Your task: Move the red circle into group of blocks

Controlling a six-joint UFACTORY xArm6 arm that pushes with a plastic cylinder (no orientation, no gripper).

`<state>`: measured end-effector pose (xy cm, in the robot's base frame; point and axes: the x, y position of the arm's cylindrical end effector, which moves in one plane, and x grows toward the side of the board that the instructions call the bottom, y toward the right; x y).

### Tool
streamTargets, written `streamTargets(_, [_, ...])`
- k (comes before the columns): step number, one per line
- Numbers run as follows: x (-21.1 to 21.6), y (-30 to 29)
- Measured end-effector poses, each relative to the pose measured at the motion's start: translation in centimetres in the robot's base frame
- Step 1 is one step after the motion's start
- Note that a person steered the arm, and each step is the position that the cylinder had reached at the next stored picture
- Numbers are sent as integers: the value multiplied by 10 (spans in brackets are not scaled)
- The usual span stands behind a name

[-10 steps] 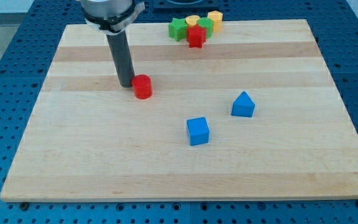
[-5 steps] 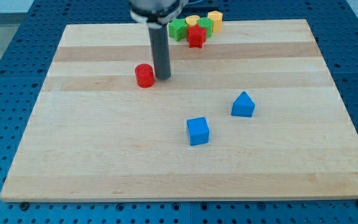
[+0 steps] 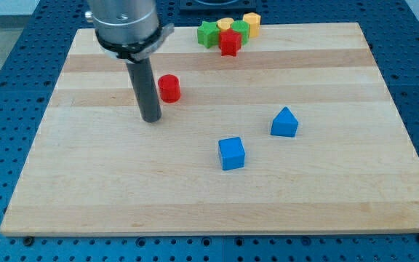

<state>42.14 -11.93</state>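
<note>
The red circle block (image 3: 169,88) sits on the wooden board (image 3: 122,189) in its upper left part. My tip (image 3: 151,118) rests on the board just below and to the left of the red circle, a small gap apart from it. The group of blocks is at the view's top edge: a green star (image 3: 208,33), a red star (image 3: 230,44), a green block (image 3: 240,30), a yellow block (image 3: 225,24) and a yellow block (image 3: 252,22), packed close together.
A blue cube (image 3: 232,153) lies near the board's middle. A blue block with a peaked top (image 3: 284,122) lies to its upper right. The board sits on a blue perforated table (image 3: 6,87).
My tip swung from the red circle's left to its right, then back to its lower left. The red circle slid a little upward toward the view's top.
</note>
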Motion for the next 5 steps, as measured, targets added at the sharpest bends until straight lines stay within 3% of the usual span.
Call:
streamTargets(2, [-95,72])
streamTargets(5, [-106,76])
